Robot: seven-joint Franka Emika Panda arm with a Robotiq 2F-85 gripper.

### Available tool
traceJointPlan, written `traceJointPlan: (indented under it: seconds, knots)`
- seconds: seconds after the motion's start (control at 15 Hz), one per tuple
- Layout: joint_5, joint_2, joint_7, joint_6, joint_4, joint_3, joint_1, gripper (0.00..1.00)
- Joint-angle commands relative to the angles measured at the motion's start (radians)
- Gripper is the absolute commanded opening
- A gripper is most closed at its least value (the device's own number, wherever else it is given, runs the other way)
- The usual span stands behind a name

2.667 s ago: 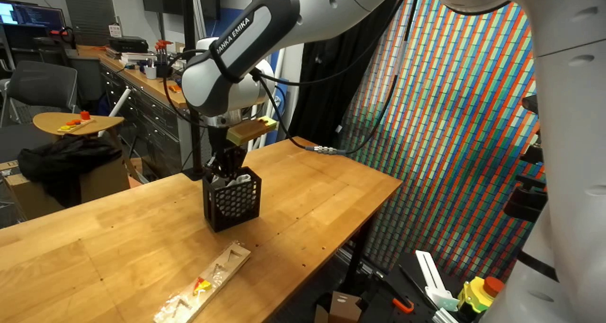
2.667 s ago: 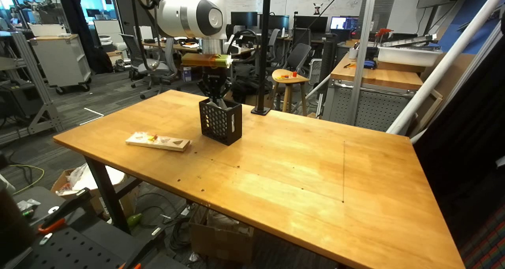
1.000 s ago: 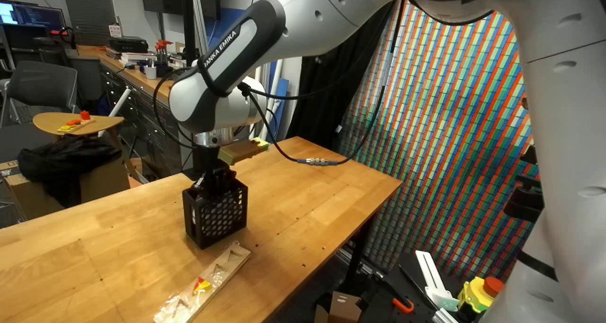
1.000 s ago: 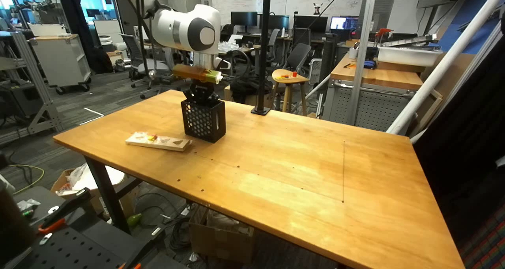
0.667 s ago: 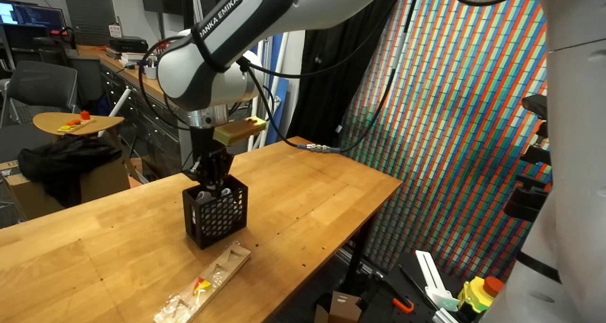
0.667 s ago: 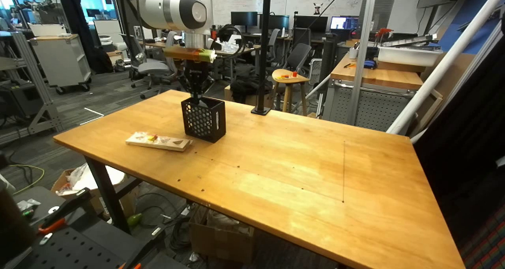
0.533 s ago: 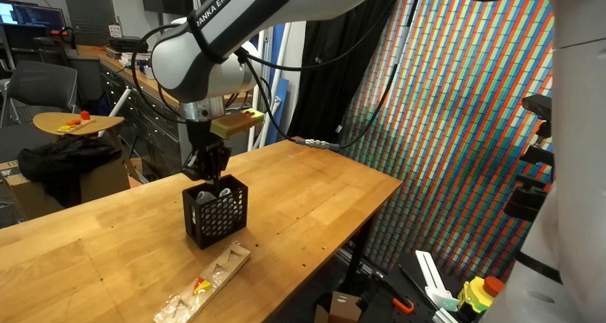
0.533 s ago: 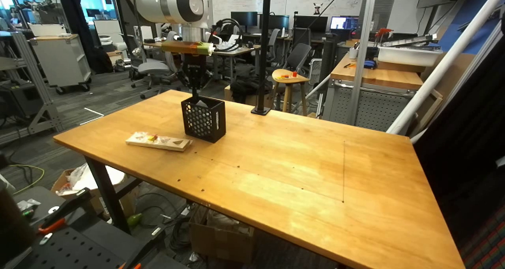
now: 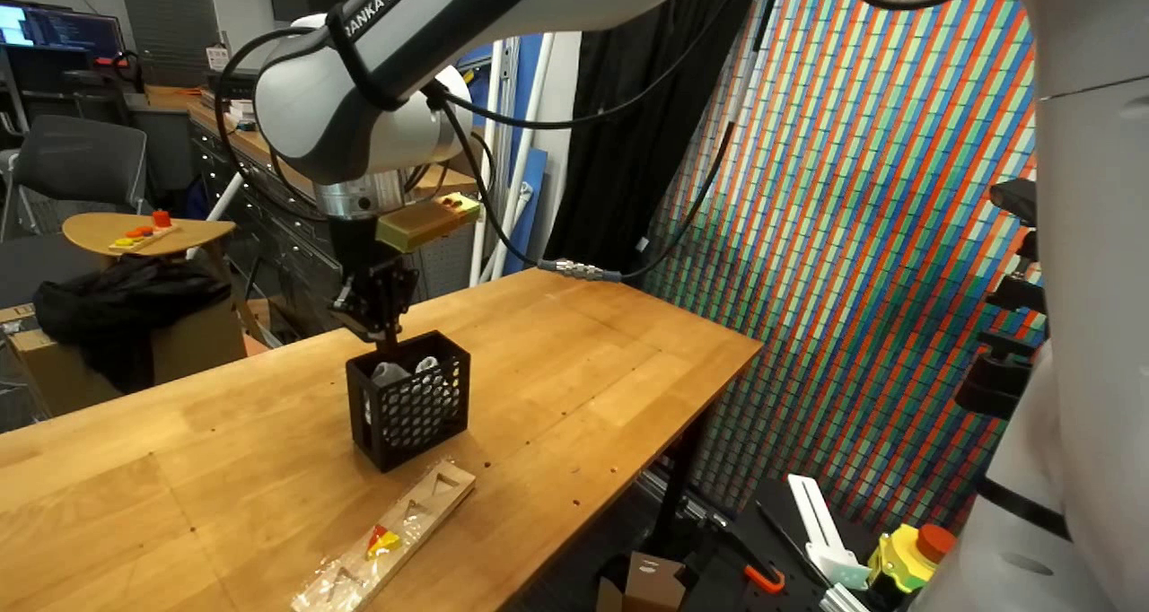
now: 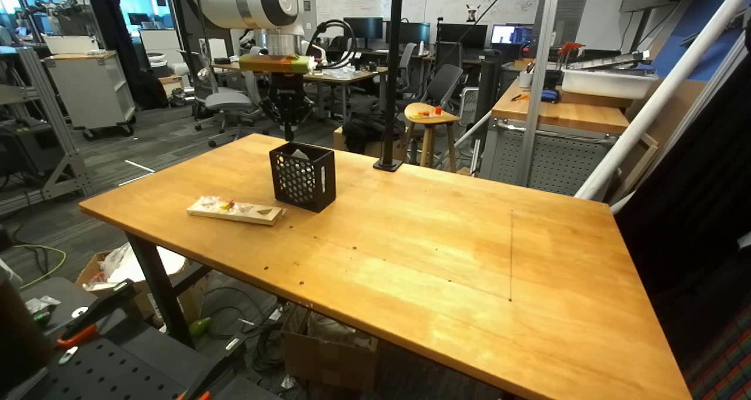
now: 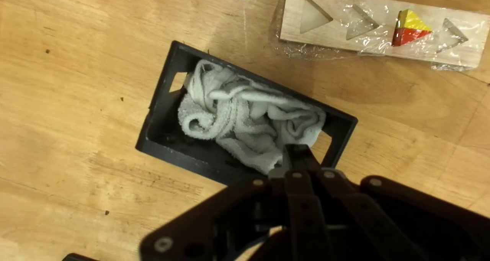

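Pretty cluttered lab around me, btw: chairs (image 10: 227, 100) and a whiteboard (image 10: 364, 2) sat way back, a stool (image 9: 202, 231) with some bright blocks (image 9: 162, 219) on it stood off past the tabletop (image 10: 469, 236), and a wildly colourful panel (image 9: 835, 217) filled a big chunk of an exterior view. Black post (image 10: 391, 95) stood at the tabletop's edge too.

So, my pincer (image 10: 289, 136): it pointed down over one end of the black basket (image 9: 422, 410), jaws pressed together, tips right around rim height. Couldn't tell if they touched the rim, honestly. In the wrist view they overlapped the edge of the cloth (image 11: 245, 119).

Basket was upright on the tabletop, its long side full of round-ish holes, with that grey-white cloth scrunched up inside. Cloth was bunched against one long wall and left a dark gap along the other, and a couple of folds poked up near the rim, visible in an exterior view.

Just beside the basket lay a wooden board (image 11: 384, 31) with triangle cutouts, flat on the tabletop, with crinkly clear plastic (image 11: 317, 52) around it. A yellow and red piece (image 11: 411, 27) sat at one of the cutouts.
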Motion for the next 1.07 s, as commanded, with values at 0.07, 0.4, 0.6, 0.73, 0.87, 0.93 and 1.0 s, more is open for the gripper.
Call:
traceJointPlan:
  seconds: [0.07, 0.4, 0.6, 0.73, 0.87, 0.93, 1.0]
  knots:
    - [-0.021, 0.046, 0.008, -0.015, 0.072, -0.013, 0.009, 0.01]
    - [-0.012, 0.086, 0.010, -0.001, 0.097, -0.018, 0.006, 0.01]
    - [-0.006, 0.102, 0.011, 0.008, 0.097, -0.018, 0.004, 0.01]
    - [-0.002, 0.104, 0.013, 0.014, 0.091, -0.018, 0.002, 0.01]
    - [0.000, 0.106, 0.018, 0.023, 0.083, -0.020, -0.001, 0.01]
    - [0.003, 0.107, 0.019, 0.026, 0.081, -0.020, -0.003, 0.01]
    - [0.005, 0.109, 0.021, 0.032, 0.077, -0.020, -0.005, 0.01]
